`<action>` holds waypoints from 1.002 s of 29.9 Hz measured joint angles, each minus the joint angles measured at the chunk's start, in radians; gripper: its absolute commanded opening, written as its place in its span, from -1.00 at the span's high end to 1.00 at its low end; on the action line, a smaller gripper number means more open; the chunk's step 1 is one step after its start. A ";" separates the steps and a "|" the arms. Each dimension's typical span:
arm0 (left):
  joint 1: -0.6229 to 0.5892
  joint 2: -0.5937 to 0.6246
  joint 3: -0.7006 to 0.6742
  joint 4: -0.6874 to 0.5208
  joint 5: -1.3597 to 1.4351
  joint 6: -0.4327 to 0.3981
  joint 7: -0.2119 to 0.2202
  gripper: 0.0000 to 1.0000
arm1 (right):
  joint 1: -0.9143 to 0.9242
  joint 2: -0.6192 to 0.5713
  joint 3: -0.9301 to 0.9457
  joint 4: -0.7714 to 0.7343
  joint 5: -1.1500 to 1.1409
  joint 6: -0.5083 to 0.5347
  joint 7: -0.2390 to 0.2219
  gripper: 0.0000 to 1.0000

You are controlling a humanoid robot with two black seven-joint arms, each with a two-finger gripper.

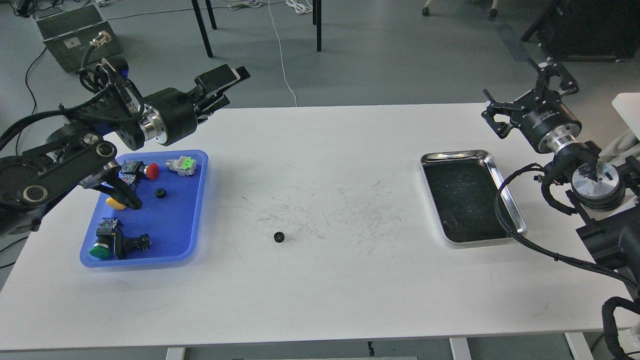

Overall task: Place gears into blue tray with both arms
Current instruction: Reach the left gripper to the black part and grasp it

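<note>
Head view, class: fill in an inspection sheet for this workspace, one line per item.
Surface: white table, scuffed mid-area.
Job's things: one gear on the table; one gear inside the blue tray.
Clutter: push-button switches in the blue tray; steel tray at right, no parts seen in it.
Grippers: left gripper raised beyond the tray, holding nothing; right gripper open, holding nothing.
Cables: black cables along the right arm, crossing the steel tray's rim.
Surroundings: grey floor, chair legs, green case.

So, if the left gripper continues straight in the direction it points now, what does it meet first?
The left gripper points up and right, past the table's far edge. Nothing stands in that line; only floor shows beyond, though depth is hard to judge.
</note>
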 measured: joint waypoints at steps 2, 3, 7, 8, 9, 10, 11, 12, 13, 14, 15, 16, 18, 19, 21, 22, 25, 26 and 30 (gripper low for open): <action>0.020 0.013 0.033 -0.053 0.127 0.022 0.000 -0.96 | -0.008 0.000 0.008 -0.035 0.017 0.034 0.000 -0.88; 0.032 0.016 0.047 -0.070 0.182 0.032 0.000 -0.96 | -0.009 0.000 0.014 -0.053 0.026 0.044 0.000 -0.88; 0.086 0.018 0.094 -0.123 0.449 0.094 0.009 -0.96 | -0.013 0.000 0.027 -0.097 0.055 0.062 0.001 -0.89; 0.103 0.018 0.105 -0.135 0.519 0.111 0.016 -0.96 | -0.015 0.000 0.028 -0.100 0.058 0.064 0.001 -0.89; 0.117 0.016 0.111 -0.143 0.575 0.126 0.023 -0.96 | -0.017 0.000 0.028 -0.102 0.059 0.065 0.001 -0.89; 0.135 0.011 0.117 -0.149 0.638 0.140 0.031 -0.96 | -0.019 0.000 0.028 -0.102 0.060 0.065 0.001 -0.89; 0.155 0.004 0.119 -0.153 0.699 0.153 0.039 -0.96 | -0.022 0.000 0.028 -0.102 0.060 0.066 0.001 -0.89; 0.179 -0.006 0.121 -0.154 0.762 0.161 0.046 -0.96 | -0.026 0.000 0.028 -0.103 0.060 0.066 0.001 -0.89; 0.200 -0.018 0.122 -0.154 0.816 0.168 0.050 -0.96 | -0.028 0.000 0.028 -0.103 0.061 0.066 0.001 -0.89; 0.223 -0.031 0.122 -0.152 0.875 0.175 0.053 -0.94 | -0.029 0.001 0.028 -0.103 0.061 0.066 0.001 -0.89; 0.244 -0.042 0.122 -0.149 0.924 0.184 0.055 -0.92 | -0.030 0.001 0.027 -0.103 0.061 0.066 0.001 -0.89; 0.268 -0.051 0.122 -0.144 0.974 0.194 0.057 -0.92 | -0.031 0.001 0.026 -0.103 0.061 0.065 0.001 -0.89; 0.310 -0.063 0.118 -0.136 1.038 0.207 0.065 -0.91 | -0.032 0.002 0.022 -0.103 0.061 0.065 0.001 -0.89; 0.327 -0.067 0.117 -0.133 1.060 0.210 0.070 -0.89 | -0.032 0.002 0.019 -0.103 0.061 0.064 0.001 -0.89; 0.347 -0.072 0.116 -0.127 1.081 0.212 0.083 -0.85 | -0.033 0.002 0.013 -0.101 0.061 0.064 0.001 -0.89; 0.350 -0.074 0.116 -0.122 1.085 0.213 0.086 -0.81 | -0.034 0.003 0.011 -0.100 0.061 0.064 0.001 -0.89; 0.358 -0.092 0.117 -0.096 1.090 0.217 0.090 -0.72 | -0.038 0.005 0.008 -0.098 0.061 0.064 0.001 -0.89; 0.359 -0.101 0.117 -0.085 1.090 0.218 0.091 -0.71 | -0.038 0.006 0.008 -0.098 0.061 0.064 0.001 -0.89; 0.362 -0.148 0.121 -0.037 1.091 0.234 0.091 -0.69 | -0.042 0.009 0.007 -0.096 0.061 0.063 0.002 -0.90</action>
